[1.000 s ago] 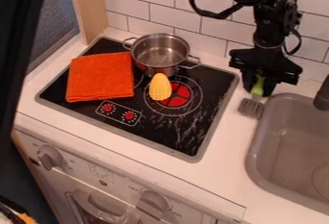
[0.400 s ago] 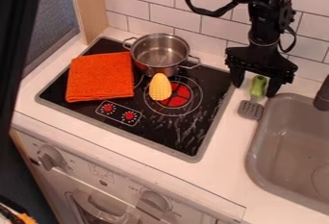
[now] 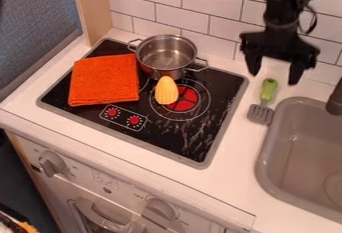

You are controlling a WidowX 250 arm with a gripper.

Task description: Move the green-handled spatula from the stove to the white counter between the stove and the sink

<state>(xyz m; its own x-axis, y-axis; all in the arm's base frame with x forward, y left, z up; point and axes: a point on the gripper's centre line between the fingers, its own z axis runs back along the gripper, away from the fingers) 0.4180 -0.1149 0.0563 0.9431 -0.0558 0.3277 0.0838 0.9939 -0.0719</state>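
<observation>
Two fingers (image 3: pixel 295 71) hang wide apart, holding nothing, near the green-handled spatula (image 3: pixel 268 90), which lies flat just below their gap because the surface (image 3: pixel 235 177) bears its weight

We see a flat white countertop (image 3: pixel 227 184) with a black, grey-rimmed rectangular stovetop (image 3: pixel 160 134) set on it. On the stovetop's left part lies a folded, fuzzy orange cloth (image 3: pixel 104 80); at its back stands a shiny silver metal pot (image 3: pixel 158 68) with two handles. Near the stovetop's middle we find a yellow toy corn cob (image 3: pixel 166 93) — its tip towards the pot. Just right of the stovetop, a green-handled spatula (image 3: pixel 268 92) with a grey slotted head lies directly on the countertop — beside a grey, round-cornered sink (image 3: pixel 261 168).
</observation>
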